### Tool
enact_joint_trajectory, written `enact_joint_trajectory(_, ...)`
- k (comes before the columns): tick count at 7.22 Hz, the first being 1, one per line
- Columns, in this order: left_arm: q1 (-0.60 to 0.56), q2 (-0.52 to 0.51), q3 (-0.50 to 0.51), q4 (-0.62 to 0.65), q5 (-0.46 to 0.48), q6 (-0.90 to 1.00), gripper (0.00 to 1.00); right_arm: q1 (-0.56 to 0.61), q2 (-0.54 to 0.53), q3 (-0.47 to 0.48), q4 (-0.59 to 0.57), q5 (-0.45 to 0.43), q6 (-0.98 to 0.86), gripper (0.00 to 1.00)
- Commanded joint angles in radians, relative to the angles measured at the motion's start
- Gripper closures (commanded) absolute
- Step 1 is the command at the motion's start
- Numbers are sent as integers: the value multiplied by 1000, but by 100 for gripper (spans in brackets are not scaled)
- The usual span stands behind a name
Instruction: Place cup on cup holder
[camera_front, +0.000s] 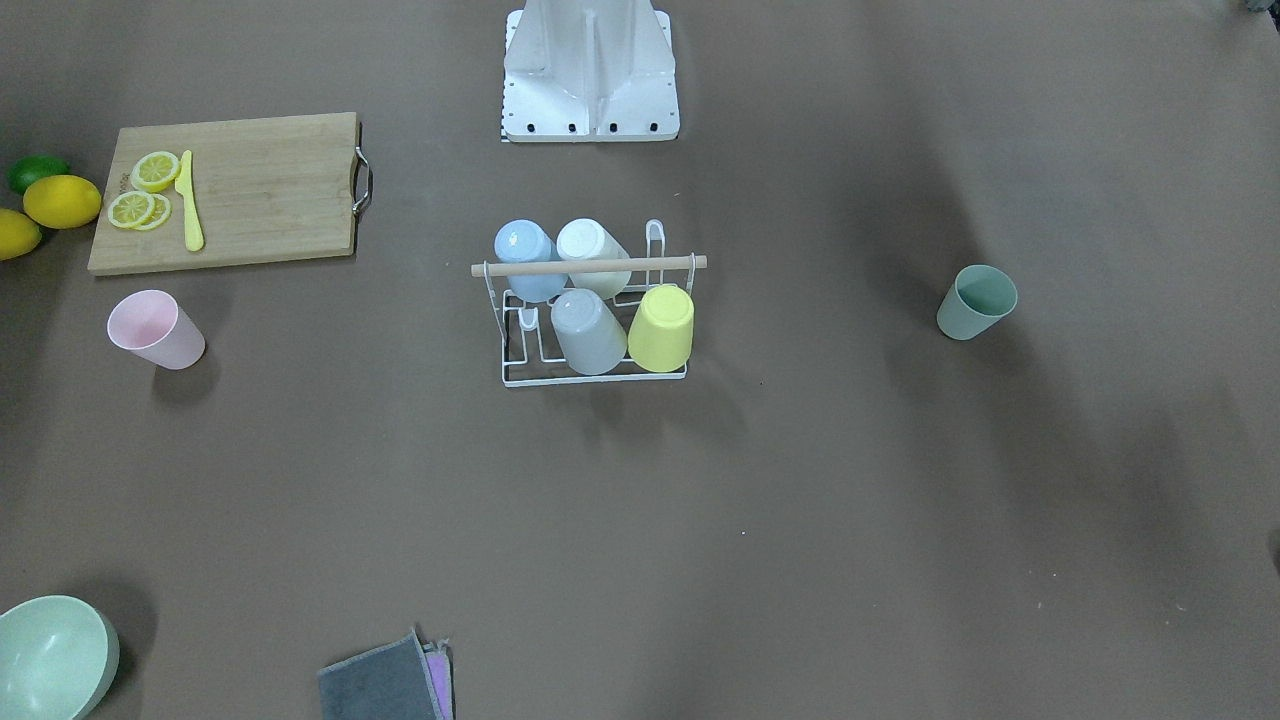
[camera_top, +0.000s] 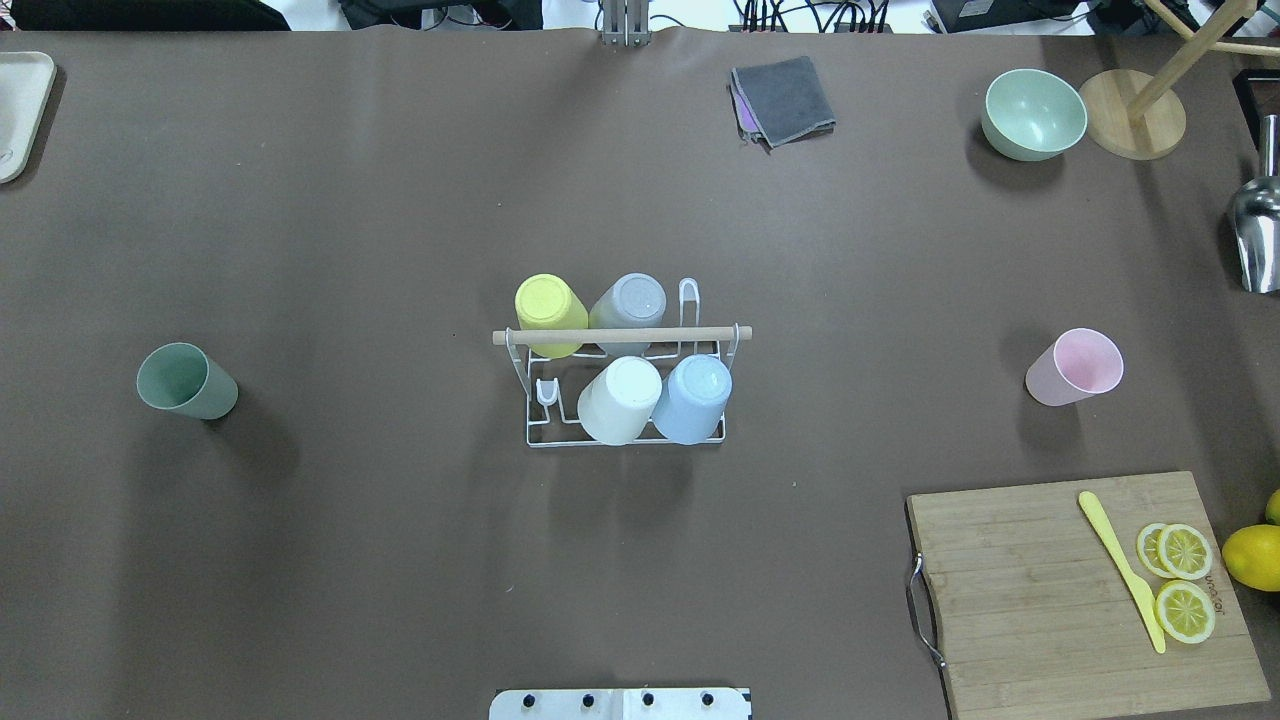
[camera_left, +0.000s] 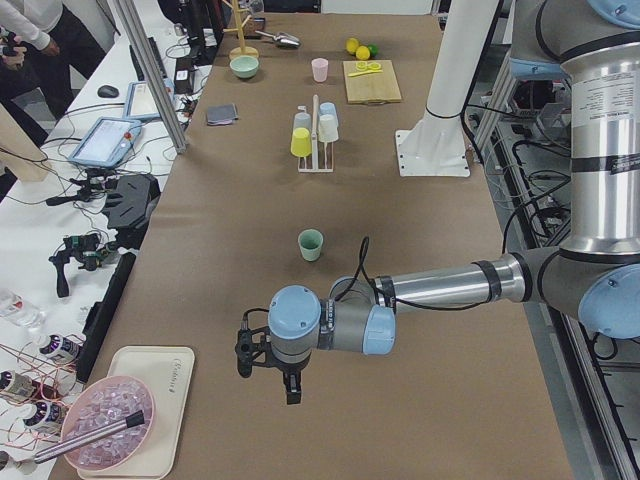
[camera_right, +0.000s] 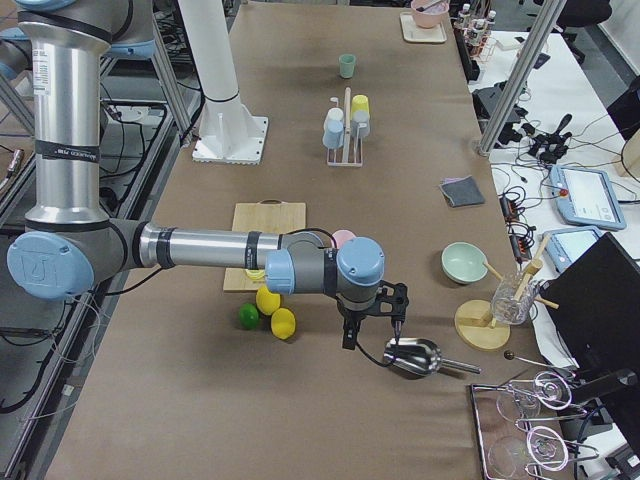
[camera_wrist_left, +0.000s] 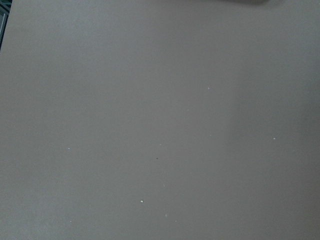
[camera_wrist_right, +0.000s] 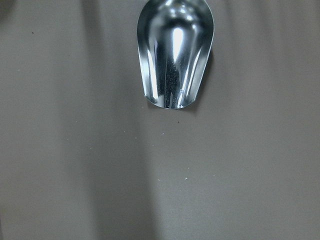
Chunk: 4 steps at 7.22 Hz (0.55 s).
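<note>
The white wire cup holder (camera_top: 620, 336) with a wooden rod stands mid-table, also in the front view (camera_front: 590, 266). It holds yellow, grey, white and blue cups upside down. A green cup (camera_top: 185, 381) stands upright on the robot's left, a pink cup (camera_top: 1075, 366) on its right. My left gripper (camera_left: 268, 372) hangs over bare table near the left end, well short of the green cup (camera_left: 311, 244). My right gripper (camera_right: 370, 335) hovers near the right end, beyond the pink cup (camera_right: 343, 238). I cannot tell whether either is open or shut.
A wooden cutting board (camera_top: 1080, 590) with lemon slices and a yellow knife lies front right, lemons (camera_top: 1255, 556) beside it. A green bowl (camera_top: 1033, 113), a grey cloth (camera_top: 785, 98) and a metal scoop (camera_wrist_right: 175, 55) lie at the far side. A tray (camera_top: 20, 110) sits far left.
</note>
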Motion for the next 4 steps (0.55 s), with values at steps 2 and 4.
enact_joint_trajectory(2,0,10,-90,9,-1,-48,2,-39,62,0,-56,-5,1,0)
enact_joint_trajectory(4,2,-44,-83,19,0,-94,2,-156,177,-6,-161,-14,15,0)
